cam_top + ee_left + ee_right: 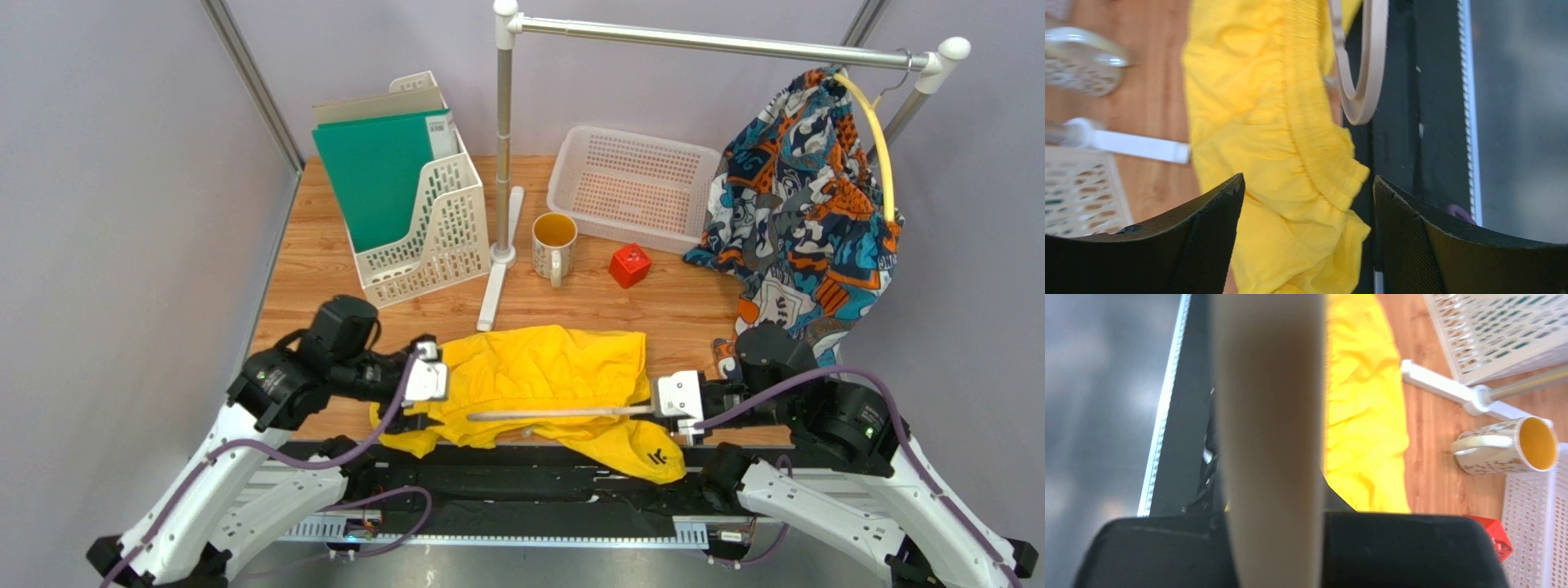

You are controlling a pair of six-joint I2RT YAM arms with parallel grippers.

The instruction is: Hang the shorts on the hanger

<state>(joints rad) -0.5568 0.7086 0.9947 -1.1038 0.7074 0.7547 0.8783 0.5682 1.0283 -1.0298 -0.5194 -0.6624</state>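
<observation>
The yellow shorts [546,368] lie crumpled at the table's near edge, with the black logo on the near right leg. The beige hanger [558,414] is held in the air above their near part. My right gripper [662,410] is shut on the hanger's right end; in the right wrist view the hanger arm [1269,416] runs out between the jaws beside the shorts [1361,416]. My left gripper [436,382] is open at the shorts' left edge. In the left wrist view the gathered waistband of the shorts [1278,122] sits between the open jaws [1309,184], with the hanger's curved end [1361,67] beyond.
A white file holder [411,208] with green folders, the clothes rack's pole and foot [501,257], a mug [553,243], a red cube [629,265] and a white basket [632,184] stand behind. A patterned garment [797,208] hangs at the right. A black mat [540,472] lines the near edge.
</observation>
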